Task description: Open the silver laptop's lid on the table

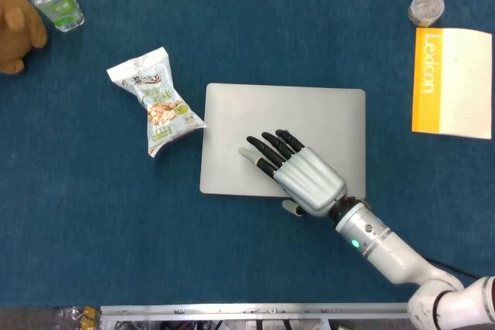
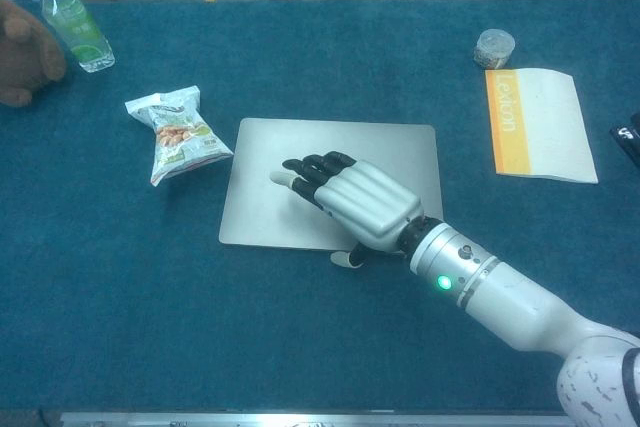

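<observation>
At frame center, the closed silver laptop (image 1: 282, 141) is covered by the right hand (image 1: 298, 175), fingers spread flat, nothing grasped, thumb tucked at the lower edge; snack bag (image 1: 158, 100) sits just left.

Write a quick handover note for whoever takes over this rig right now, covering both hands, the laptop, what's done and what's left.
Right hand: open, fingers spread over the lid of the silver laptop, thumb at the near front edge; holds nothing.
Left hand: not in view.
Laptop: closed, flat at the middle of the table, snack bag touching its left edge.
Done: the hand is placed at the front edge.
Left: hook the front edge and lift the lid.
</observation>
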